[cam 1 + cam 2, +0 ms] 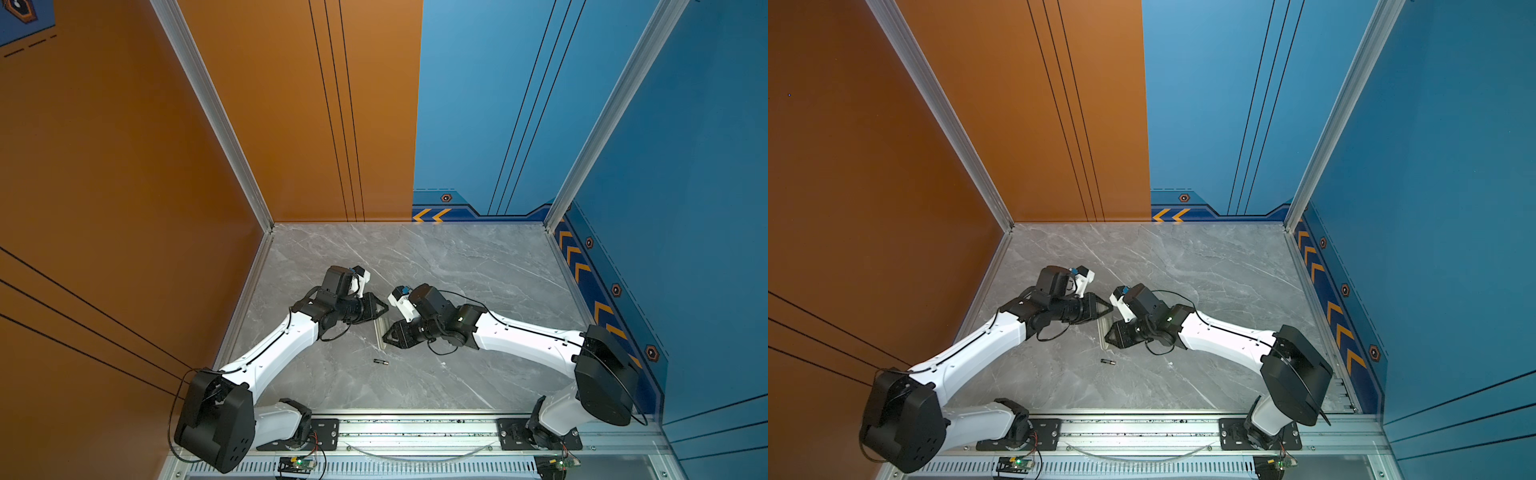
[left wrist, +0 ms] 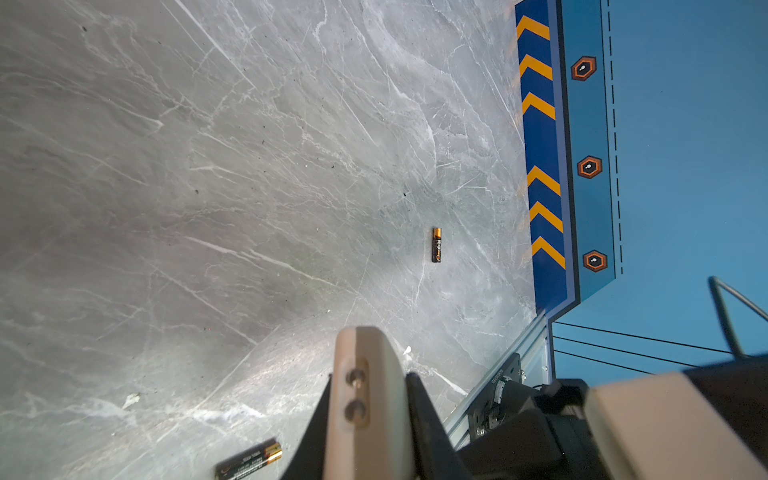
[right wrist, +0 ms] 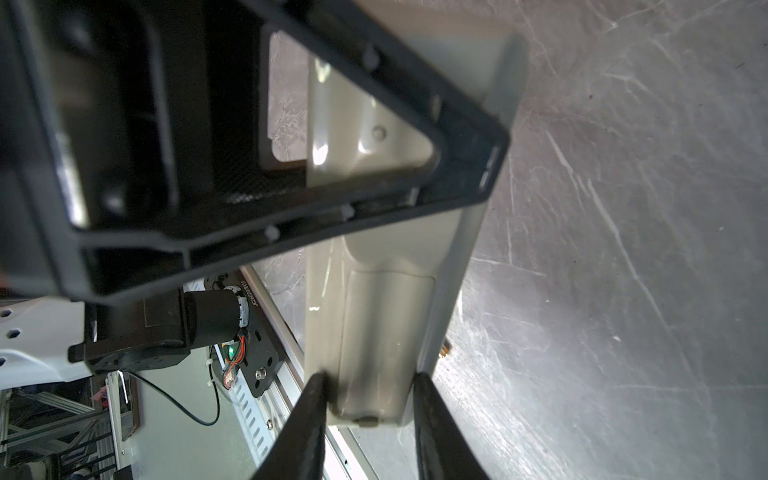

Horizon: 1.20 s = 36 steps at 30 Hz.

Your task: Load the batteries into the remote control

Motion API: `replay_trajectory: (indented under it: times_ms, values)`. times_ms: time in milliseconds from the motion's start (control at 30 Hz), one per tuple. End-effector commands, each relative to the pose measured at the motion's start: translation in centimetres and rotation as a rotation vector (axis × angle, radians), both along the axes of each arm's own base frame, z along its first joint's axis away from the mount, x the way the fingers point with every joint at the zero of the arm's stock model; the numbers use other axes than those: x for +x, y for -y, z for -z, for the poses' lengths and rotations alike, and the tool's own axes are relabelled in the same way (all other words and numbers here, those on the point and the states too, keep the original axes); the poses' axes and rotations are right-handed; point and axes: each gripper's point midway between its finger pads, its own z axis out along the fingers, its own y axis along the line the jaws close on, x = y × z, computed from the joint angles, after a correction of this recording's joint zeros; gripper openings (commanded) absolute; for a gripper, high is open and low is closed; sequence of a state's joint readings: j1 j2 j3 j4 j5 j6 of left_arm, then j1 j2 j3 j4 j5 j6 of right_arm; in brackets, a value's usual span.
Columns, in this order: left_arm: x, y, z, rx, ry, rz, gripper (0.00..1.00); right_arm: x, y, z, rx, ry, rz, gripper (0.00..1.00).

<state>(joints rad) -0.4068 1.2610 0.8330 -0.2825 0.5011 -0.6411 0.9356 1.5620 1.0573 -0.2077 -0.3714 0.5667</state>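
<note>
Left gripper (image 2: pixel 370 378) snug on remote, right gripper (image 3: pixel 370 380) closing on it (image 3: pixel 386 324)

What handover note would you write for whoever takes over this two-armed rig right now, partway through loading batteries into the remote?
The left gripper has its jaws shut on one end of the slim white plastic remote control.
The right gripper has its jaws straddling the remote's other end; whether they grip yet is unclear.
Both small black cylindrical batteries with copper-orange ends lie loose on the grey marble tabletop: one, the other.
Done: remote is in hand.
Left: open the compartment, insert both batteries.
</note>
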Motion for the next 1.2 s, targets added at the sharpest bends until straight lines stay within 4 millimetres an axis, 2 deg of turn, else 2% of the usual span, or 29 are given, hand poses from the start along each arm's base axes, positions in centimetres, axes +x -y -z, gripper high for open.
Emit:
replay_trajectory:
  times_ms: [0,1167]
  values:
    - [0.44,0.46,-1.34,-0.002,0.035,0.018,0.00,0.52,-0.52,-0.75,0.024,0.001,0.006,0.31]
    - [0.39,0.32,-1.30,0.004,0.039,0.017,0.00,0.59,-0.62,-0.73,0.038,-0.016,0.011,0.23]
